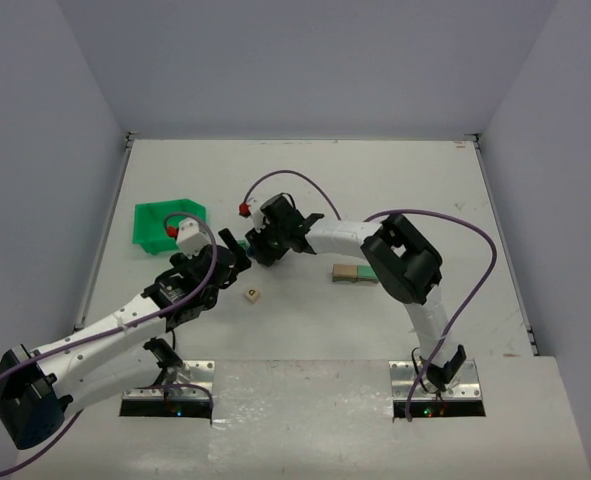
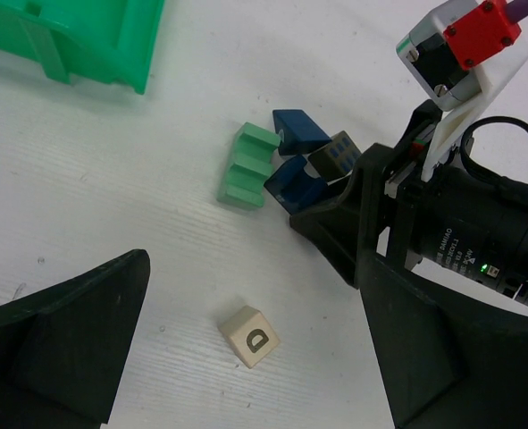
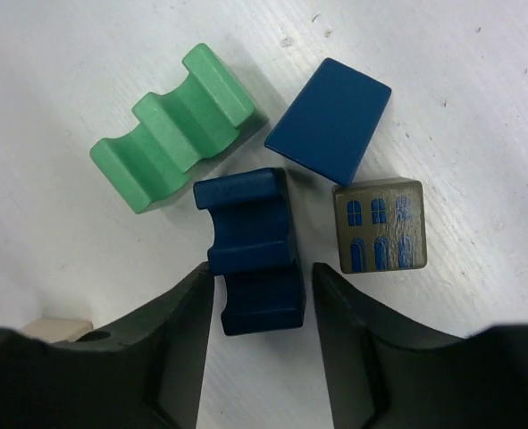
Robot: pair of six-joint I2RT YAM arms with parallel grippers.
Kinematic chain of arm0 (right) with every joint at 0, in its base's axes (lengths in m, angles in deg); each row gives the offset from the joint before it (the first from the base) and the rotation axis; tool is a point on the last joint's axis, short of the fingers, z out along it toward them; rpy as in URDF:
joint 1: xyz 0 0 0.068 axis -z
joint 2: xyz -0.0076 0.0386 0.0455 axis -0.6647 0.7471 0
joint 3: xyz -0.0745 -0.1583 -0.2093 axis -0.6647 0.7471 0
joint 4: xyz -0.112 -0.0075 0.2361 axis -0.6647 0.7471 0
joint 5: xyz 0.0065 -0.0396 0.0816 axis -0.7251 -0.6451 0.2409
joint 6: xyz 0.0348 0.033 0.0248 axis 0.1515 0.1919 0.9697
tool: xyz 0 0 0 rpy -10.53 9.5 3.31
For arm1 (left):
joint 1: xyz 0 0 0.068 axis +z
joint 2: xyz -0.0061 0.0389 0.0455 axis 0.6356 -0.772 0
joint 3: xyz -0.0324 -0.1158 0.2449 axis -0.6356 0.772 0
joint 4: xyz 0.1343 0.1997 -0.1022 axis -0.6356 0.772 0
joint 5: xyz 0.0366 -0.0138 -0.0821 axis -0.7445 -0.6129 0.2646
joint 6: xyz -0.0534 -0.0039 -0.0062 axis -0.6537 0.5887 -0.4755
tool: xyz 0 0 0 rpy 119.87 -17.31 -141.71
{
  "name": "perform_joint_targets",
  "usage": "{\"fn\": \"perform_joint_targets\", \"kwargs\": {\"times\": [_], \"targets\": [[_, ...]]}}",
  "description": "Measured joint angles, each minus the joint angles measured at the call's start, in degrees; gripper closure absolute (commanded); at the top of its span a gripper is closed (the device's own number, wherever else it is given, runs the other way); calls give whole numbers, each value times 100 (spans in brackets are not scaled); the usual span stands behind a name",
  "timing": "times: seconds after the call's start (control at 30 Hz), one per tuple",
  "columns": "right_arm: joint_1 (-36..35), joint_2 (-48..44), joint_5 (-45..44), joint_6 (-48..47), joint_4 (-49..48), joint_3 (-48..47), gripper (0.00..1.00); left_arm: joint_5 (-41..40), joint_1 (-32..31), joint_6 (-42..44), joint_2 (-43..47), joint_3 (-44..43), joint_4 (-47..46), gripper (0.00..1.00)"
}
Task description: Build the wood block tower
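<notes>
Your right end effector (image 3: pixel 264 271) straddles the dark blue notched block (image 3: pixel 250 250); you cannot tell if it pinches yet (left end effector (image 2: pixel 255 277) is spread). Seen from above, the tower base (image 1: pixel 355 272) lies at 3 o'clock. An off-centre squeeze could twist the block into the house block (image 3: pixel 380 225).

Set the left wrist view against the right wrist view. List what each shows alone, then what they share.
Left wrist only: the green bin, the letter D on the tan cube, the open left gripper, and the right gripper seen from outside.
Right wrist only: the right fingers closely flanking the dark blue notched block on both sides; whether they touch it is unclear.
Both: the green stepped block, the lighter blue block, the house-painted block, the dark blue notched block, and the tan cube, only a sliver in the right wrist view.
</notes>
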Motion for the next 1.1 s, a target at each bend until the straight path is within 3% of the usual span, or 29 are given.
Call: {"fn": "perform_joint_targets", "kwargs": {"times": [0.07,0.17,0.33,0.5,0.63,0.8,1.1], "targets": [[1,20,14,64,-58,-9,79,-15,0,-17,2,4,4,0],[0,21,30,128,-120,-10,85,-20,0,-32,1,5,26,0],[2,-117,143,326,-290,241,90,-33,0,-19,25,10,24,0],[201,-1133,781,821,-506,1279,92,106,0,323,219,158,-340,0],[1138,-2256,2433,1847,-1525,2179,91,799,0,1111,651,693,-1616,0],[2343,-2863,3895,3082,-3053,2810,90,2296,0,2059,921,1426,-3672,0],[2389,-3494,5150,4184,-4047,3345,90,4133,0,2555,43,1516,-6369,0]]}}
